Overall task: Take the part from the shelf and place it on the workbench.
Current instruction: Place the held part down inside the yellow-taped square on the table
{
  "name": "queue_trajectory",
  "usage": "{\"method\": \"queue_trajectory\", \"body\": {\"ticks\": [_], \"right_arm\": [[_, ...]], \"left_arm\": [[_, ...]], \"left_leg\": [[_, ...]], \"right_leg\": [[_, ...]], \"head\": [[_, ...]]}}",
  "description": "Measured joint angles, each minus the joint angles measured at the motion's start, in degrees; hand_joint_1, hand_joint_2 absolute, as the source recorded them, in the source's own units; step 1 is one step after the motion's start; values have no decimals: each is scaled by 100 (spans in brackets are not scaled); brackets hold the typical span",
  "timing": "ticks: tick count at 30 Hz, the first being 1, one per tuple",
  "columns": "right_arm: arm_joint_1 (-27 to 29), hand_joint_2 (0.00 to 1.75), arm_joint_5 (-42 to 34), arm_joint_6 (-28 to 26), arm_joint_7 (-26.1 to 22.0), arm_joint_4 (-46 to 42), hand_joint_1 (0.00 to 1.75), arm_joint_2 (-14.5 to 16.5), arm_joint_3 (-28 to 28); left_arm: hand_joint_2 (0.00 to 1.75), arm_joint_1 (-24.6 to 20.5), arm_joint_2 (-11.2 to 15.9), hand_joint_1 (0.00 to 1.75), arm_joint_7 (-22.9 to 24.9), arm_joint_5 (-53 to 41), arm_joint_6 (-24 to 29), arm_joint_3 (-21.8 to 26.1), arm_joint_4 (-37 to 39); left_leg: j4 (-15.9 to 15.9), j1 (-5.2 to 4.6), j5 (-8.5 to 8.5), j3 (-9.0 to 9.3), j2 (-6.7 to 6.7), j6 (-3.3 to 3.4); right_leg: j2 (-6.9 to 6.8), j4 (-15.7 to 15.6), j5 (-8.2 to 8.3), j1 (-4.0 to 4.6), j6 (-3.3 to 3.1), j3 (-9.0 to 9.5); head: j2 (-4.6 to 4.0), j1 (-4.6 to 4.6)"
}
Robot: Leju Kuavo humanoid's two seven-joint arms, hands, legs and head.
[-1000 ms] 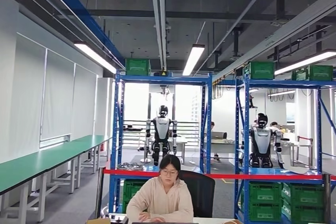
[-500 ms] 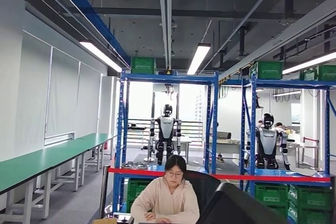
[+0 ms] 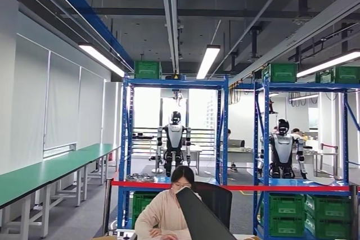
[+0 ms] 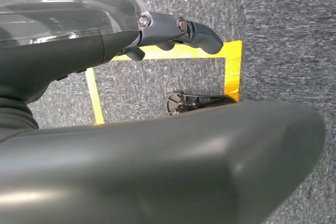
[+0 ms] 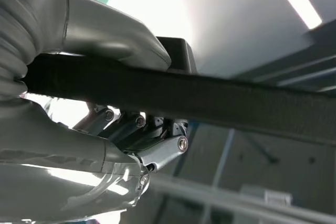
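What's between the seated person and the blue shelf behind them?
Head view: a black chair back and a stretched red tape, between the person and the blue shelf.

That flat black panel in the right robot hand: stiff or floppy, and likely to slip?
Probably stiff: the flat black panel runs straight past the right robot hand with no visible sag. Likely light, since it looks thin edge-on. Held near one end, the overhang may let it pivot.
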Motion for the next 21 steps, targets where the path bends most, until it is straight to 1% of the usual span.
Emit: {"method": "queue_trajectory", "body": {"ticks": [1,3,4,5,6,8,9,10,11,12,13,14,15,16,17,19,20,21], "right_arm": [[-29,175,240,-188,1,2,175,4,-5],[-94,175,827,-537,93,-15,175,9,-21],[-121,175,1271,-725,184,-26,175,10,-21],[-142,175,1881,-958,299,-17,175,10,5],[-154,175,2628,-1226,445,29,175,10,68],[-186,175,4533,-1845,908,401,175,9,402],[-231,175,5493,-2136,1233,768,175,8,687],[-303,175,6350,-2378,1582,1235,175,8,1039],[-392,175,6904,-2567,1898,1744,175,10,1421],[-486,175,7199,-2715,2161,2269,175,25,1816],[-569,175,7265,-2818,2337,2749,175,52,2163],[-646,175,7186,-2894,2452,3189,175,89,2448],[-720,175,7099,-2934,2519,3591,175,134,2663],[-792,175,7034,-2948,2559,3956,175,173,2808],[-855,175,6993,-2953,2583,4282,175,201,2908],[-949,175,6956,-2939,2603,4832,175,242,3033],[-989,175,6948,-2922,2610,5055,175,270,3065],[-1044,175,6943,-2904,2618,5288,175,306,3091]], "left_arm": [[175,-4,0,0,5,-36,-4,5,0],[175,-3,-1,0,16,-107,-13,22,0],[175,-4,-2,0,15,-144,-22,32,-1],[175,-9,-3,0,11,-189,-33,46,-3],[175,-19,-4,0,4,-237,-44,61,-7],[175,-40,-4,0,-8,-347,-63,96,-13],[175,-47,-4,0,-15,-404,-71,110,-13],[175,-58,-5,0,-19,-462,-81,122,-13],[175,-74,-5,0,-22,-517,-95,131,-13],[175,-96,-8,0,-24,-570,-109,138,-13],[175,-117,-12,0,-24,-618,-125,144,-14],[175,-138,-17,0,-24,-656,-137,150,-14],[175,-148,-24,0,-23,-690,-144,156,-15],[175,-145,-32,0,-21,-716,-147,161,-15],[175,-136,-40,0,-20,-738,-149,167,-15],[175,-109,-56,0,-16,-776,-150,184,-15],[175,-104,-61,0,-15,-790,-150,197,-15],[175,-105,-64,0,-13,-808,-150,212,-15]], "left_leg": [[-70,-12,-4,27,-2,23],[-92,-20,4,31,-5,68],[-100,-11,8,38,-5,90],[-108,3,12,45,-3,114],[-115,16,13,52,-2,134],[-116,20,8,56,7,156],[-116,20,7,58,15,157],[-116,20,5,60,25,156],[-116,22,5,63,33,154],[-116,26,3,69,33,150],[-118,31,1,74,24,144],[-120,30,4,73,8,126],[-124,32,12,66,-13,100],[-131,33,22,52,-31,68],[-140,35,37,40,-42,33],[-173,49,42,40,-43,-34],[-154,52,9,31,-36,-56],[-38,49,-80,-21,-29,-67]], "right_leg": [[0,21,-9,7,20,-15],[0,38,-22,2,48,-28],[1,78,-60,-2,71,-38],[-1,207,-149,-12,103,-88],[-2,441,-285,-29,139,-189],[-7,1175,-608,-75,194,-534],[-8,1485,-697,-95,210,-694],[-10,1635,-696,-110,219,-783],[-12,1554,-586,-120,223,-759],[-13,1248,-388,-126,219,-621],[-12,845,-195,-129,207,-432],[-9,485,-48,-120,192,-261],[-6,230,30,-106,168,-143],[-3,119,31,-90,141,-98],[-2,99,16,-74,116,-95],[-8,31,23,-80,53,-78],[-11,-17,44,-89,21,-58],[-15,-64,67,-98,-10,-39]], "head": [[0,-1],[0,-2],[0,-2],[0,-3],[0,-3],[0,-3],[0,-3],[0,-3],[0,-3],[0,-3],[0,-3],[0,-3],[1,-2],[1,-1],[1,-1],[0,1],[0,0],[0,0]]}}
